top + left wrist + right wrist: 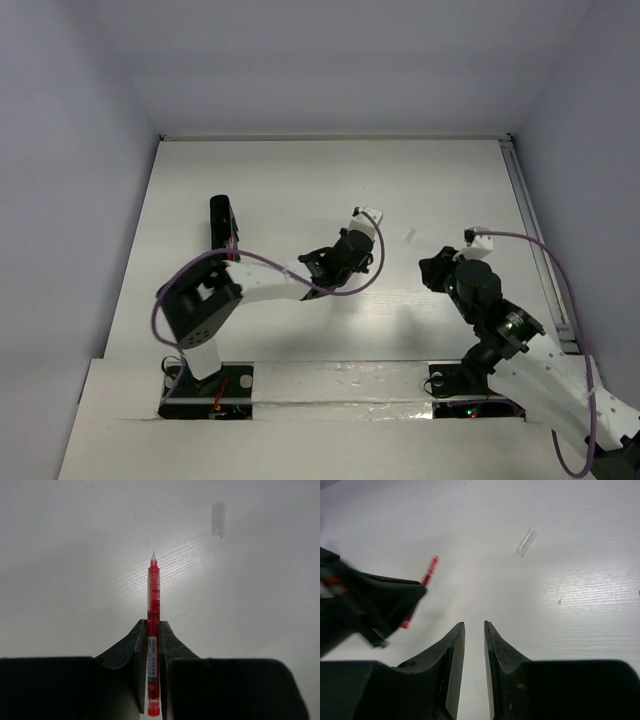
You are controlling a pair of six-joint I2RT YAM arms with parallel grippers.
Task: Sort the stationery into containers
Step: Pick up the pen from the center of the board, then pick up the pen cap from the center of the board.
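Left gripper [153, 626] clamped on red pen [153, 587], right of the black box [222, 220]; right gripper [474, 626] farther right, jaws slightly apart, empty.

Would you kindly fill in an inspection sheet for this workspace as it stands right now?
Surface: white table, no spills or marks seen.
Job's things: red pen clamped in the left end effector, tip pointing forward; long black box at the far left, partly hidden by the left arm, something red visible inside.
Clutter: small clear piece lying loose on the table, beyond both end effectors.
End effectors: left shut on the red pen; right end effector narrowly open, holding nothing.
Cables: purple cables looped along each arm, no snag seen.
Surroundings: pale walls on three sides; nothing else seen.
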